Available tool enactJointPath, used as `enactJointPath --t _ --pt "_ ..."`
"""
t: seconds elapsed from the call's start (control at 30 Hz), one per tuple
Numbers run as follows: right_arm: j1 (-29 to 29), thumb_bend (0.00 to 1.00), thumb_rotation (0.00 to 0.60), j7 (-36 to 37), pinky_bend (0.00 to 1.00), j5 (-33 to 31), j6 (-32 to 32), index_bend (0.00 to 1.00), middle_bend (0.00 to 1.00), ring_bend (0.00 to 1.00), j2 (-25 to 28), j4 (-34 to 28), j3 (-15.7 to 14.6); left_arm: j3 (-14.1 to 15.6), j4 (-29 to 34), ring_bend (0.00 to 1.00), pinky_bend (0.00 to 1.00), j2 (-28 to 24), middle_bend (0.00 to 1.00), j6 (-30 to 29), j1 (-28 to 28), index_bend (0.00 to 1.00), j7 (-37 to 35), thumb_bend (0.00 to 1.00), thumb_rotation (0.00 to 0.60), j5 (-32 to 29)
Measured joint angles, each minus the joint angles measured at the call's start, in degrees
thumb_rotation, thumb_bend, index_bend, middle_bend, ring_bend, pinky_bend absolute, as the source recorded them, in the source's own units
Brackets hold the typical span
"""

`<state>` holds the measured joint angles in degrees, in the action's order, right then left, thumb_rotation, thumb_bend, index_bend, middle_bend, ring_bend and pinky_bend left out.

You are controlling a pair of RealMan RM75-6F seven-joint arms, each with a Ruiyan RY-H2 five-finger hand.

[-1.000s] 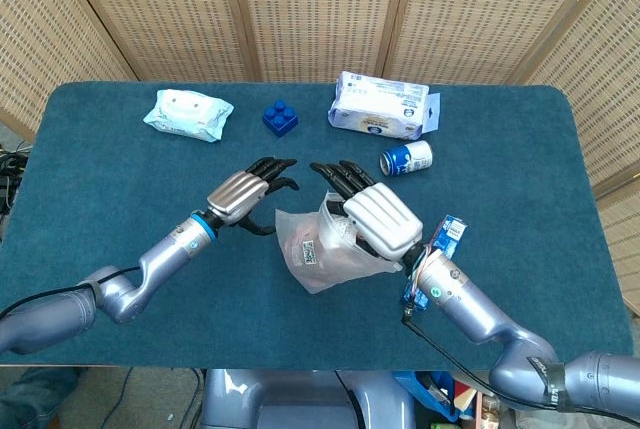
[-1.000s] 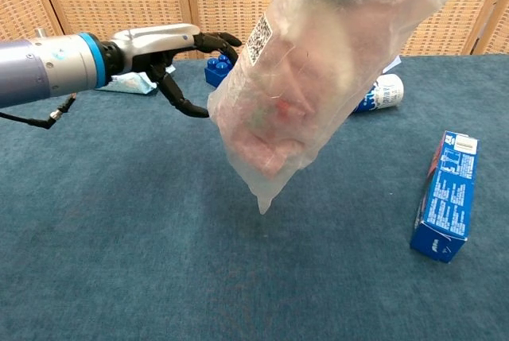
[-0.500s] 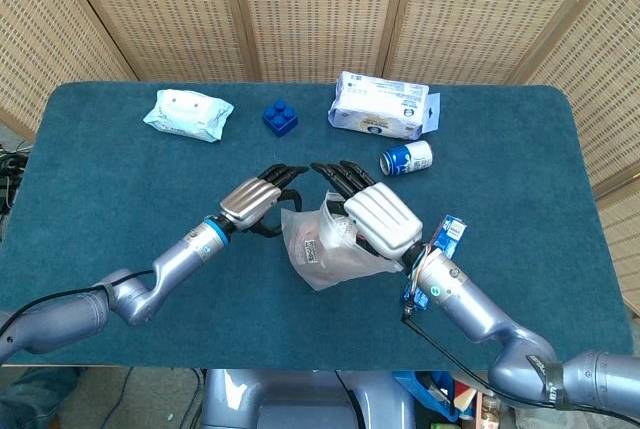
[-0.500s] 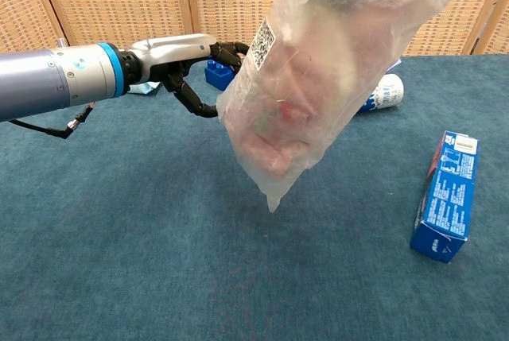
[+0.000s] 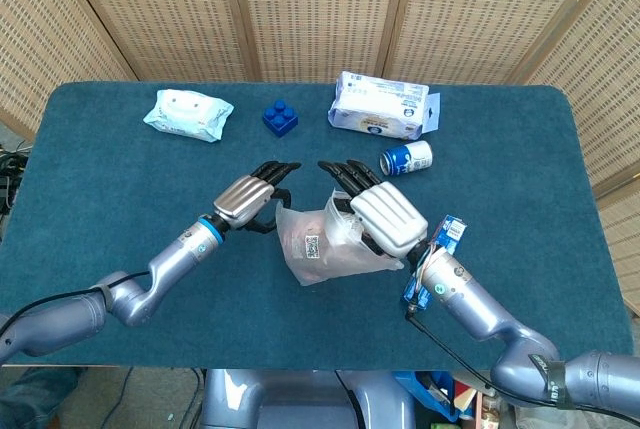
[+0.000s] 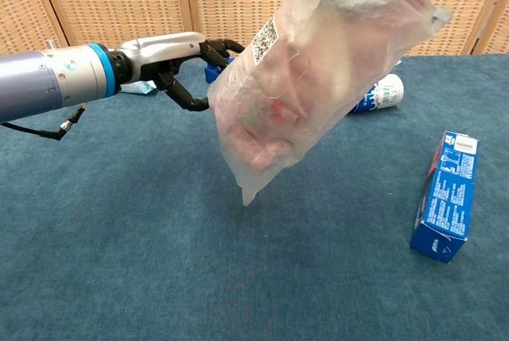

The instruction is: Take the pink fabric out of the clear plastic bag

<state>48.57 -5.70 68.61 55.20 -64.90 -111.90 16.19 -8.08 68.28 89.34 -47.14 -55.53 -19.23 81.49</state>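
My right hand [image 5: 385,217] grips the top of the clear plastic bag [image 5: 320,247] and holds it in the air above the table. The bag [image 6: 306,79] hangs tilted, its bottom corner pointing down and to the left, with the pink fabric [image 6: 254,130] bunched inside its lower half. A white barcode label sits on the bag's upper left side. My left hand [image 5: 250,195] is at the bag's left edge, fingers curled around it and starting to grip it. In the chest view the left hand [image 6: 179,51] reaches in from the left, its fingertips at the bag.
A blue and white box [image 6: 445,196] lies on the teal table [image 5: 120,179] to the right. A blue can [image 5: 406,158], a white wipes pack [image 5: 380,106], a blue toy brick [image 5: 280,116] and a pale green wipes pack [image 5: 188,114] lie along the far side.
The bag has swung so its bottom corner points further left. My left hand came in toward the bag, then drew back slightly.
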Motion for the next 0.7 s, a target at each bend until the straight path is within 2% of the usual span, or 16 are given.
enactJointPath --t 0.23,0.47,0.6,0.7 --pt "-1.0 0.75 0.6 0.6 0.0 0.1 0.6 0.86 0.0 0.0 -0.1 2.4 -0.6 0.7 0.3 0.0 0.0 -4.1 0.0 -2.5 2.4 0.7 -0.9 0.65 0.6 0.5" --pt "-3.5 0.75 0.6 3.7 0.0 0.5 1.2 0.86 0.0 0.0 -0.3 8.3 -2.4 2.7 0.0 0.0 0.0 -14.0 0.0 -5.7 8.2 0.7 -3.5 0.65 0.6 0.5" --pt "-4.9 0.75 0.6 5.8 0.0 1.2 1.3 0.86 0.0 0.0 -1.1 11.7 -3.5 5.0 -2.7 0.0 0.0 -19.2 0.0 -7.7 13.3 0.7 -7.3 0.65 0.6 0.7" --pt "-5.8 0.75 0.6 7.2 0.0 1.5 1.4 0.86 0.0 0.0 -1.8 14.3 -4.3 6.3 -6.1 0.0 0.0 -20.6 0.0 -8.5 16.2 0.7 -10.0 0.65 0.6 0.6"
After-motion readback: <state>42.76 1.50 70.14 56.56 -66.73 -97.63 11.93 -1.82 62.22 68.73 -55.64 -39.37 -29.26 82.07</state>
